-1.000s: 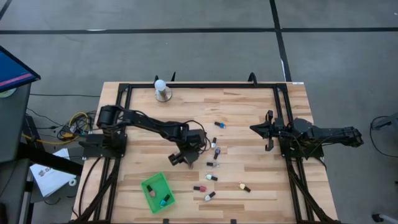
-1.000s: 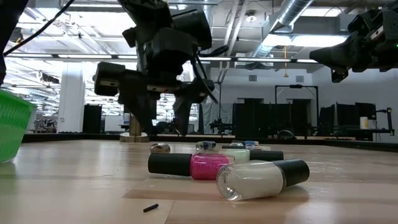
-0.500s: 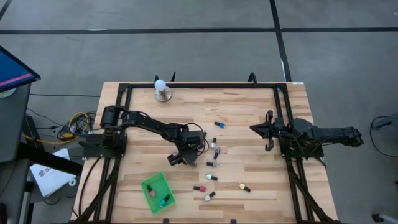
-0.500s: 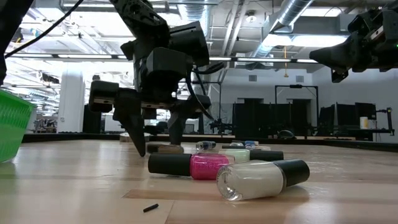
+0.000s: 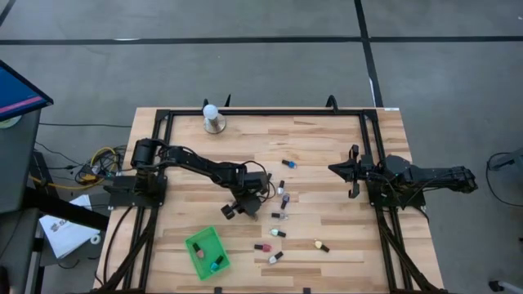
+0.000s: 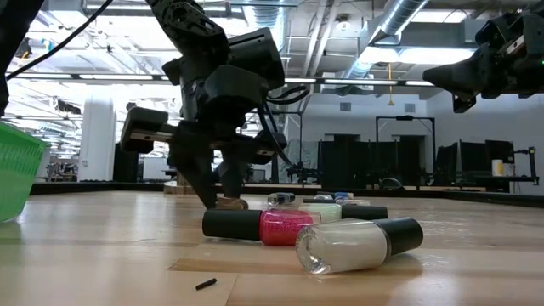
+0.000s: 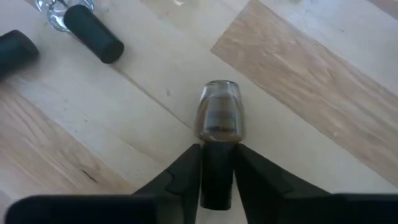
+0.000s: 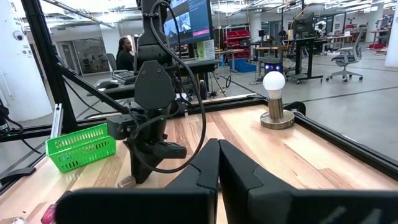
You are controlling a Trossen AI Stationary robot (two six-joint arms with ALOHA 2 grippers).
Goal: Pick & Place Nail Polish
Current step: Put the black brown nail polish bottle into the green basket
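The green basket [image 5: 206, 251] sits near the table's front edge, at about seven o'clock from the table's middle, and holds two small bottles: a teal one [image 5: 218, 265] and a pale pink one beside it [image 5: 199, 249].

The left gripper [image 7: 217, 174] is down at the tabletop near the middle, its fingers [image 7: 184, 171] closed in on the dark cap of a brownish, clear-glass nail polish bottle [image 7: 218, 116] that lies on its side on the wood [image 5: 327, 163]. In the low view the same bottle [image 6: 229, 203] rests on the table between the finger tips.

The other bottles lie scattered at one to five o'clock from that gripper, all on their sides with dark caps: a pink one [image 6: 283, 228], a white one [image 6: 344, 246], a blue one [image 5: 289, 164] farther back.

The right gripper [image 5: 352, 172] hangs at the table's three o'clock side, fingers pressed together, holding nothing.
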